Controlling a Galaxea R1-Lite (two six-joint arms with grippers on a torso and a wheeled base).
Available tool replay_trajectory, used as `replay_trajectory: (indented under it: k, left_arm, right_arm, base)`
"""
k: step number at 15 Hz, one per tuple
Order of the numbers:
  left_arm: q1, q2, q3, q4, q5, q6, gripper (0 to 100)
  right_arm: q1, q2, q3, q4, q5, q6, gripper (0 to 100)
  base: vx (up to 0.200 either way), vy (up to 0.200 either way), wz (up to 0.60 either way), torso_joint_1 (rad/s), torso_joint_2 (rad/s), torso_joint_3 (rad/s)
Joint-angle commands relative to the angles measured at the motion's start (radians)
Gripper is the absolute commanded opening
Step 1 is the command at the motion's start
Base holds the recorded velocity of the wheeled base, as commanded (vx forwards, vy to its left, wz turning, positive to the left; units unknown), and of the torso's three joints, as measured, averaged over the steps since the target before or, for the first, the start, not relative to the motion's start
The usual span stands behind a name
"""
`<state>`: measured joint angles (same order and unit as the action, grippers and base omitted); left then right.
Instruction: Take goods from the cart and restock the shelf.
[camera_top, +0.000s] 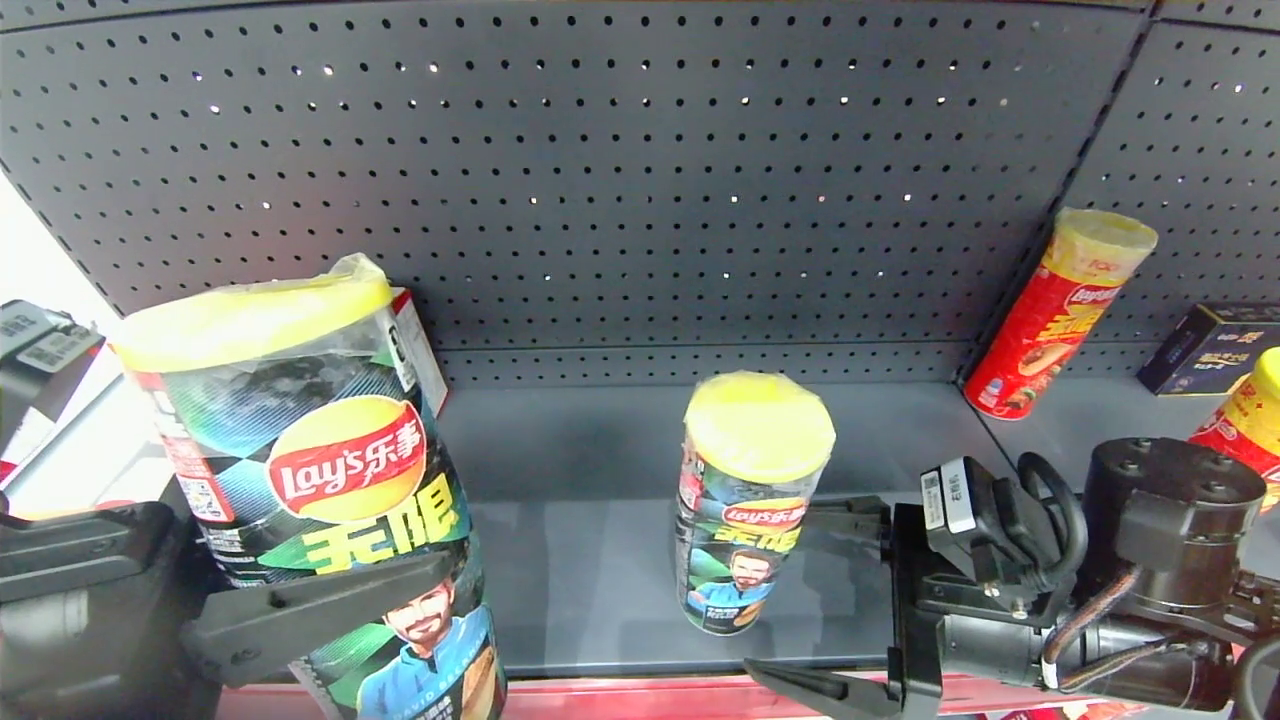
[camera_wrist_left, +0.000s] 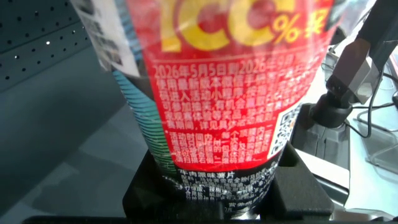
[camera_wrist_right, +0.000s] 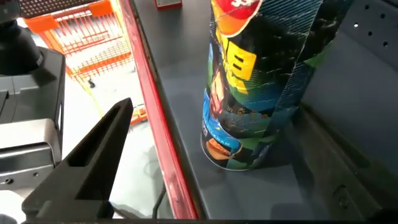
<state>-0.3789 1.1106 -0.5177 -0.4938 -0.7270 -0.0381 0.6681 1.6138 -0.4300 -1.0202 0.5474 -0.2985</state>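
Note:
My left gripper is shut on a tall chip can with a yellow lid, held upright at the left in front of the shelf. The left wrist view shows the same can close up between the gripper's pads. A second, identical chip can stands upright on the grey shelf board near its front edge. My right gripper is open, one finger on each side of that standing can, and does not grip it. One finger hangs out past the shelf edge.
A red chip can stands in the shelf bay to the right, beside a dark box and another red can. A pegboard back panel closes the shelf. A red strip edges the front. An orange cart stands on the floor below.

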Motion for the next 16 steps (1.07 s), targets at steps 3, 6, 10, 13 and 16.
replay_trajectory:
  k: [3,6,10,13,16]
  left_arm:
    - [0.0,-0.011,0.019,0.0,0.0,0.0,0]
    - [0.0,-0.017,0.028,0.0,0.0,-0.002,0]
    - [0.0,-0.017,0.024,0.0,0.0,-0.002,0]
    - [0.002,-0.018,0.019,0.0,0.0,-0.002,0]
    - [0.002,-0.029,0.022,0.0,0.0,-0.002,0]
  right_arm:
    - [-0.065,-0.066,0.011,0.0,-0.032,0.002,100]
    - [-0.091,-0.193,0.073,0.011,-0.041,0.007,100]
    - [-0.133,-0.37,0.188,0.028,-0.141,0.016,100]
    - [-0.245,-0.528,0.27,0.08,-0.162,0.024,100]
    - [-0.394,-0.7,0.401,0.111,-0.216,0.048,100]
  base:
    - [0.0,0.0,0.0,0.0,0.0,0.0]
    - [0.0,0.0,0.0,0.0,0.0,0.0]
    - [0.0,0.0,0.0,0.0,0.0,0.0]
    - [0.0,0.0,0.0,0.0,0.0,0.0]
    - [0.0,0.0,0.0,0.0,0.0,0.0]
